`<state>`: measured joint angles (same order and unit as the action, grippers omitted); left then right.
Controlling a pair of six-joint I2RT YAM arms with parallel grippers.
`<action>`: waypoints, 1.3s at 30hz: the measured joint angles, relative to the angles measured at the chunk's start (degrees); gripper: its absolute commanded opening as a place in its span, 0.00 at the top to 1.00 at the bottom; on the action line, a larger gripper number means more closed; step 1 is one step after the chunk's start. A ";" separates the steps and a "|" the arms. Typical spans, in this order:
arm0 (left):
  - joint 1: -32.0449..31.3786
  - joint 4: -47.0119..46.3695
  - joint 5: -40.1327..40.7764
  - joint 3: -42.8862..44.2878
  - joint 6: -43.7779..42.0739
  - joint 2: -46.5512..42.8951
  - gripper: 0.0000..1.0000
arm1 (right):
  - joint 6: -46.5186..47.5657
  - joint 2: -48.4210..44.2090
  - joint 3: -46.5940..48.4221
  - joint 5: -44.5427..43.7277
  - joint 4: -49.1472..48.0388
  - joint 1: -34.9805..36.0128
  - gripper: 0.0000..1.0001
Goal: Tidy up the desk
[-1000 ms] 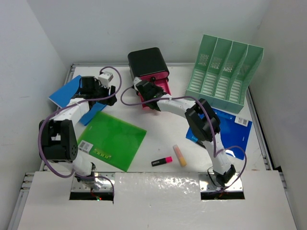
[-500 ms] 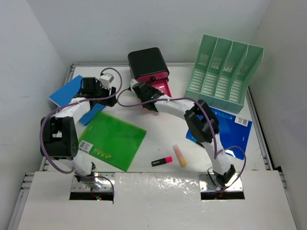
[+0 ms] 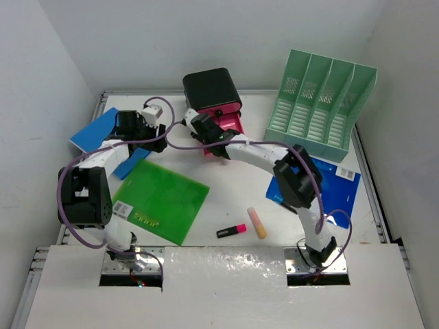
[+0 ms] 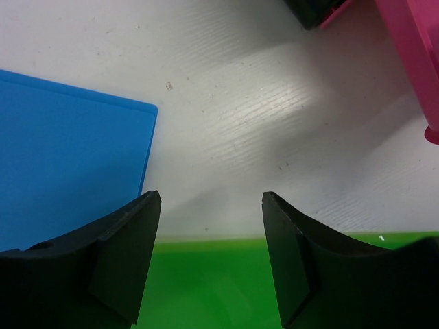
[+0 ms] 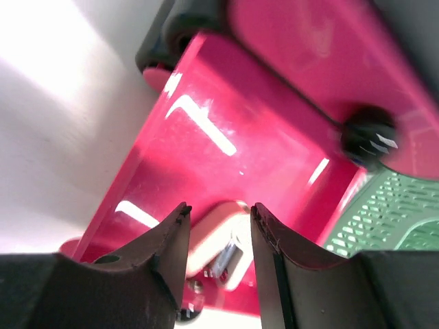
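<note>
I hold the left gripper [image 4: 211,200] open, empty, over the desk [image 4: 274,130]. Right gripper [image 5: 219,210]: part open, empty, over the tray [image 5: 206,151].

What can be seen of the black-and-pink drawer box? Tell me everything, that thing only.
The drawer box stands at the far middle of the desk, left of the green file rack. It has a glossy black shell that looks like plastic. Its pink front panel carries a round black knob. Below the panel, a shiny pink drawer is pulled out towards the arms. A small pale item with a metallic part lies in the drawer. The right gripper hangs over the drawer, jaws apart.
</note>
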<state>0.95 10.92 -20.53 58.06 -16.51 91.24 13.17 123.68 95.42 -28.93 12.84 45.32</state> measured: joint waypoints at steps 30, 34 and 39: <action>0.00 0.04 -0.07 0.00 -0.17 -0.02 0.41 | -36.11 -14.38 -41.59 4.87 -33.53 -2.60 0.61; 0.00 0.04 -0.04 0.00 -0.17 0.00 0.41 | -35.56 -13.79 -41.55 4.02 -35.60 -3.13 0.66; 0.00 0.04 -0.04 0.00 -0.17 0.00 0.41 | -33.55 -13.75 -40.48 2.69 -35.95 -2.80 0.71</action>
<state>0.95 10.96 -20.58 58.06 -16.69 91.24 -20.38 109.93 54.94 -26.24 -23.11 42.52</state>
